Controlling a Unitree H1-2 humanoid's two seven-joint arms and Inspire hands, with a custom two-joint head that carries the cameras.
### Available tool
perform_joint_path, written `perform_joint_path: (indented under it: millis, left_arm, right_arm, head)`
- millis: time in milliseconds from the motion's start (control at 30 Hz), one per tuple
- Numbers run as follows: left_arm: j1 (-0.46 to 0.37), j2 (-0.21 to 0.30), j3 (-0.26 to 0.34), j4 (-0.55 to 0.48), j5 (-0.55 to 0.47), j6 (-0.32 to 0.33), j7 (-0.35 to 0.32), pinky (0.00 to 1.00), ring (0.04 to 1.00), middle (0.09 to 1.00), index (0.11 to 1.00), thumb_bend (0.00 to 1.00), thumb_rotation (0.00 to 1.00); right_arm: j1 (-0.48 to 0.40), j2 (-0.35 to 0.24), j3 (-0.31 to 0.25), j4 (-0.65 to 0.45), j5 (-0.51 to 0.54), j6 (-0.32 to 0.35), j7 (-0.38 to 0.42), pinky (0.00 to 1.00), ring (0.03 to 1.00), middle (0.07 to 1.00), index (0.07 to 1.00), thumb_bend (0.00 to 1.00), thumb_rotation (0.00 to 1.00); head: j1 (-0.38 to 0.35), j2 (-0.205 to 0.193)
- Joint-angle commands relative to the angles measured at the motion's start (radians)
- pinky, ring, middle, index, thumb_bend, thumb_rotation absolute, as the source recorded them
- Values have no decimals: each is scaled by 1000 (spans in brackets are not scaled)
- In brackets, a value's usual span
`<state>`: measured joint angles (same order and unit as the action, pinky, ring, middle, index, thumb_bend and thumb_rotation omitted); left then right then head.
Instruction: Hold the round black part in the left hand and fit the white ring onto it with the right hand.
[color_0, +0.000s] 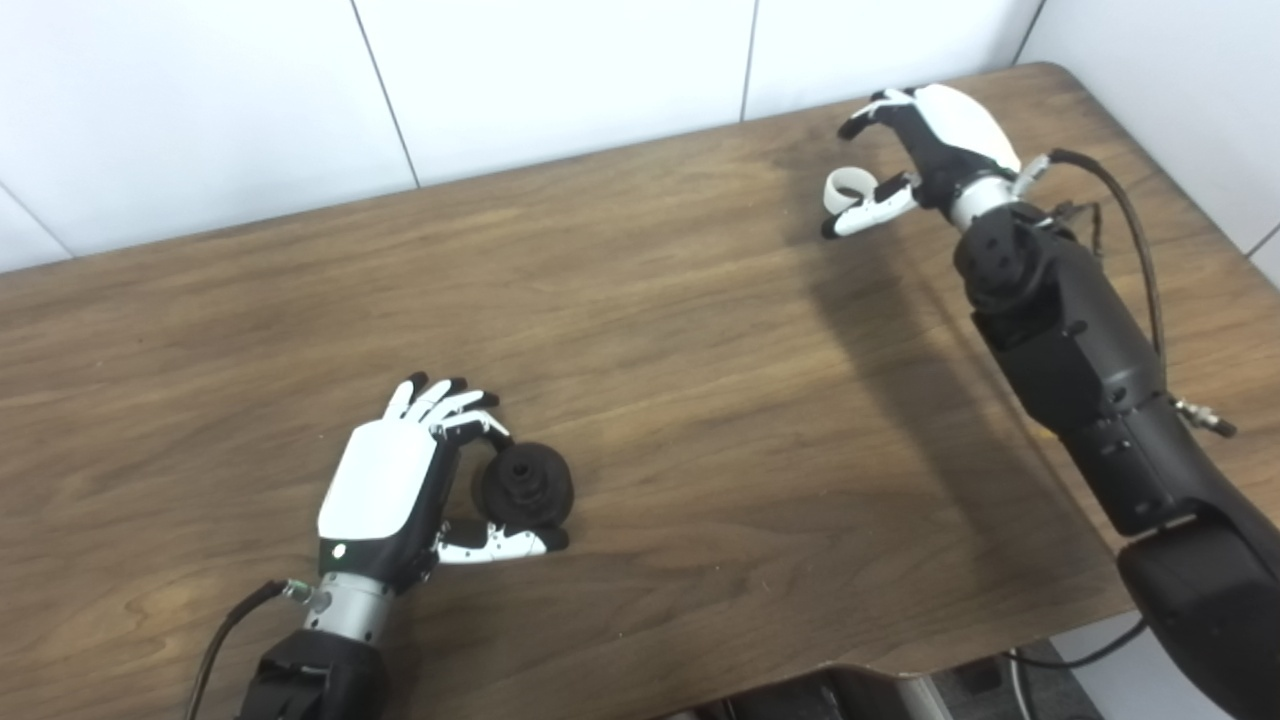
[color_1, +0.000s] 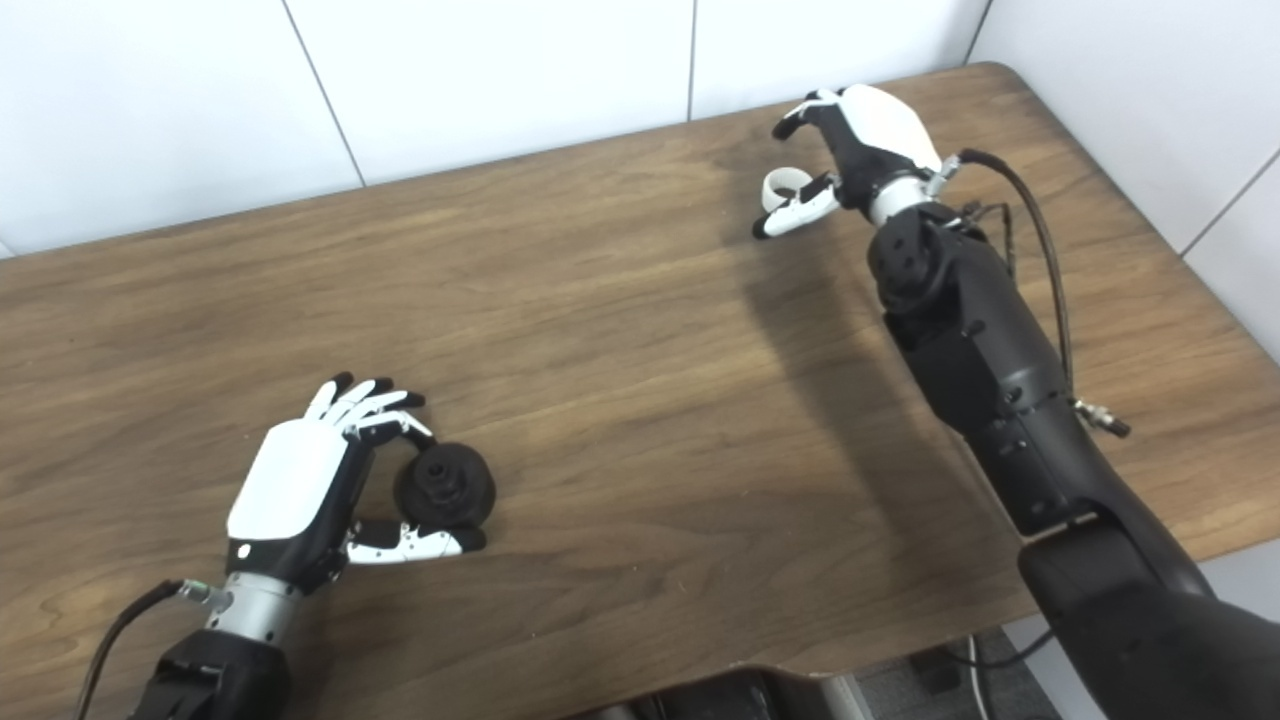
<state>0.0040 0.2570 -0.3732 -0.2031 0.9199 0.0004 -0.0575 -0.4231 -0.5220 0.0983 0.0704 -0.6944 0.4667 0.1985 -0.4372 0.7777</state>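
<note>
While the left hand (color_0: 385, 490) grips the round black part (color_0: 523, 487) for mating, the right hand (color_0: 925, 150) reaches, fingers apart, around the white ring (color_0: 846, 187)

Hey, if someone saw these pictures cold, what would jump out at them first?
The left robot hand, near the table's front edge, cups a round black part between fingers and thumb. Far across, by the back right corner, the right robot hand reaches around a white ring; whether it is lifted is unclear.
</note>
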Motion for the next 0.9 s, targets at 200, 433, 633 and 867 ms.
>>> perform_joint_path:
  millis: [200,433,633,867]
  left_arm:
    - [16,28,12,25,5,-6,-9,985,897,808,487,520,57]
    - [17,33,15,40,12,-24,15,975,891,803,486,520,57]
    - [20,32,16,35,13,-11,-1,990,902,809,487,519,58]
    - [20,32,18,39,10,-15,0,995,908,814,487,520,58]
  right_arm:
    - [-93,-7,-24,72,-55,3,14,1000,988,931,739,781,213]
    - [-101,7,-34,131,-62,3,7,1000,983,938,753,765,254]
    - [-110,16,-53,161,-61,3,5,1000,982,938,758,759,261]
    - [-120,22,-59,173,-66,3,20,1000,978,930,744,750,277]
  head:
    - [-13,-5]
    - [-10,-19]
    - [-13,-30]
    - [-5,-37]
